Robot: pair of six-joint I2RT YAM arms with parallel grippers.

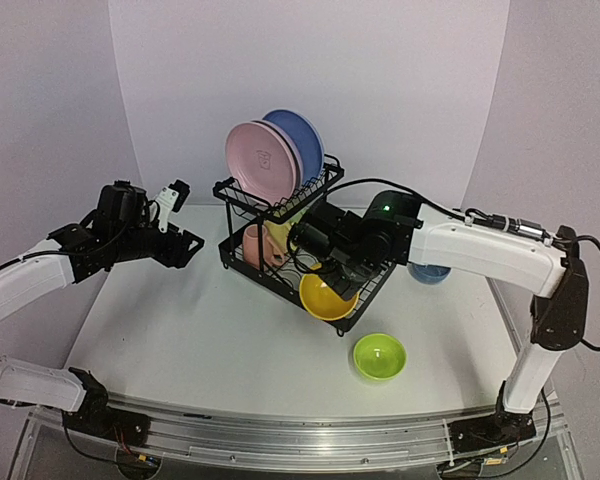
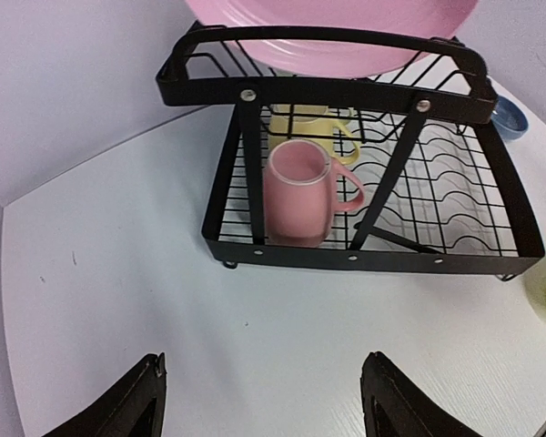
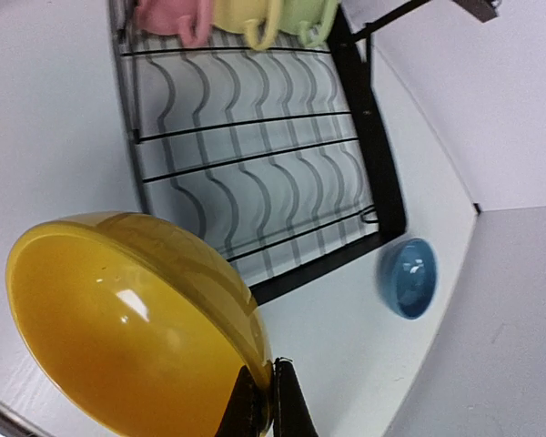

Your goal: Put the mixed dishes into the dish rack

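My right gripper [image 3: 271, 396] is pressed together on the rim of the yellow bowl [image 3: 127, 309], pinching it between both fingertips. The bowl hangs tilted at the near right corner of the dish rack [image 1: 242, 262], over the front edge of its slotted lower tray; whether it touches the wire I cannot tell.

My left gripper [image 2: 259, 405] is spread wide with nothing between the fingers. It hovers above the left part of the tabletop [image 1: 180, 340], facing the rack's left end and apart from it.

In the lower tray, at that left end and under the raised shelf, three mugs stand in a row: the pink mug [image 2: 298, 193] nearest my left wrist, then the yellow mug [image 3: 246, 14], then the green mug [image 3: 305, 14]. On the upper shelf the pink plate [image 1: 263, 158] and the blue plate [image 1: 298, 135] stand on edge, pink in front.

The lime bowl [image 1: 380, 356] sits upright on the tabletop toward the near edge, right of centre and clear of the rack. The blue bowl [image 3: 408, 278] rests on the tabletop just beside the rack's right side, partly hidden by my right arm in the top view.
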